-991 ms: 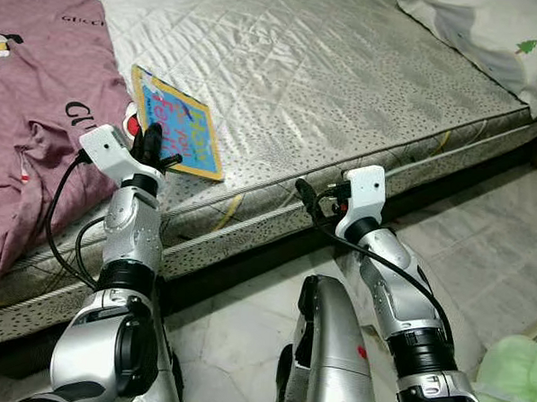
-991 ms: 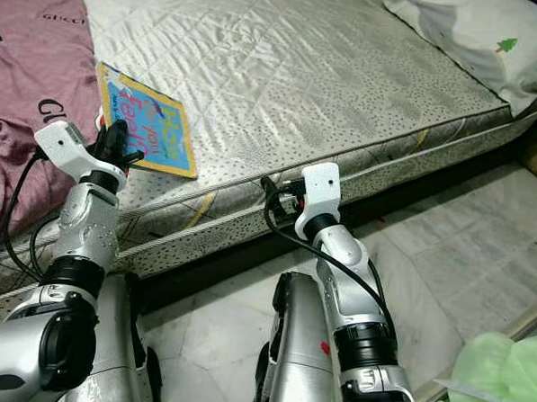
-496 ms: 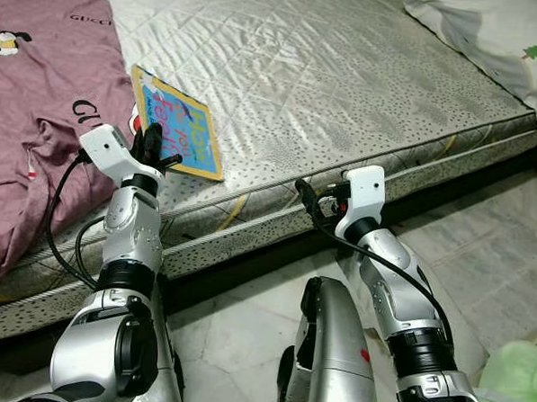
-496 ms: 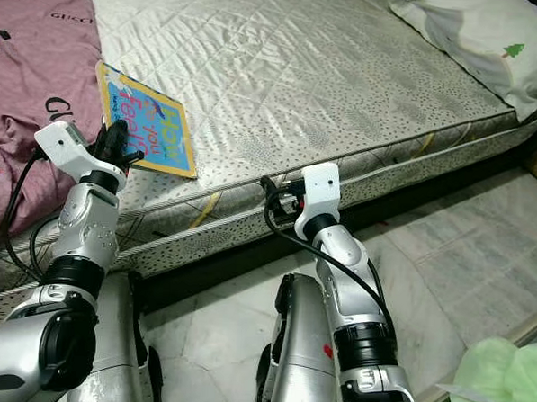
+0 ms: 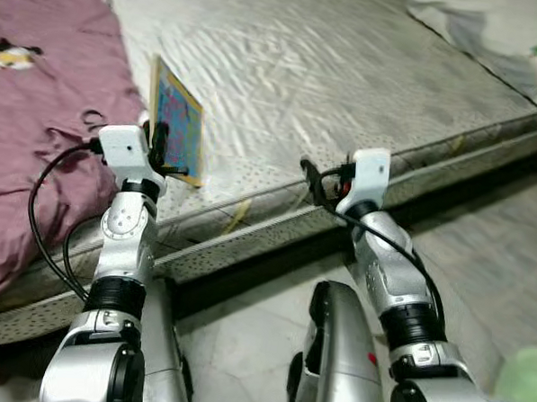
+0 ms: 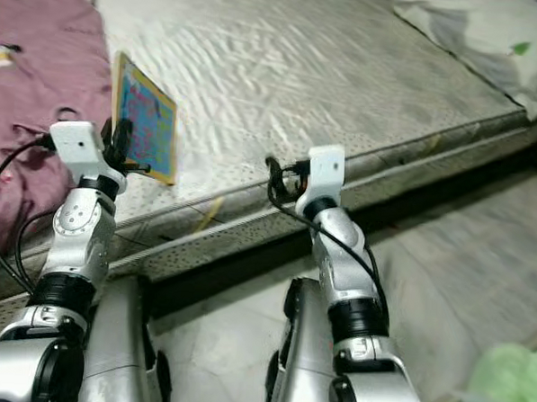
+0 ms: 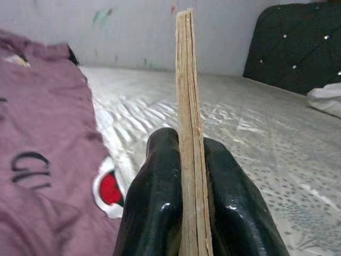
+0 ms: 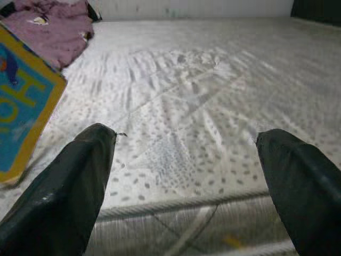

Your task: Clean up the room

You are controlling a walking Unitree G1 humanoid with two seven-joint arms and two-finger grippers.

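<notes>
- The left end effector [image 7: 189, 213] is clamped on the near edge of a thin picture book [image 5: 178, 124]; in the left wrist view the book's layered page edge stands upright between the two black fingers [image 7: 154, 197].
- From the head views the book is lifted on edge over the mattress [image 5: 346, 88], tilted up with its lower corner close to the quilted cover near the bed's front edge; I cannot tell whether that corner touches it.
- Just beside the book, on the robot's left, lies a purple blanket [image 5: 39, 108].
- The right end effector [image 8: 184, 165] is spread wide and holds nothing, hovering at the mattress's front edge, well apart from the book.
- A pillow [image 6: 475, 41] lies at the far right corner of the bed.
- Risk, as I judge it: the grip takes only a narrow strip of one edge, so the book's weight could lever it and let it pivot or slide out during a swing.
- The head views are blurred, which suggests the body is moving; a jolt could worsen that slip.
- A low lower corner could also snag the quilted cover or the blanket.
</notes>
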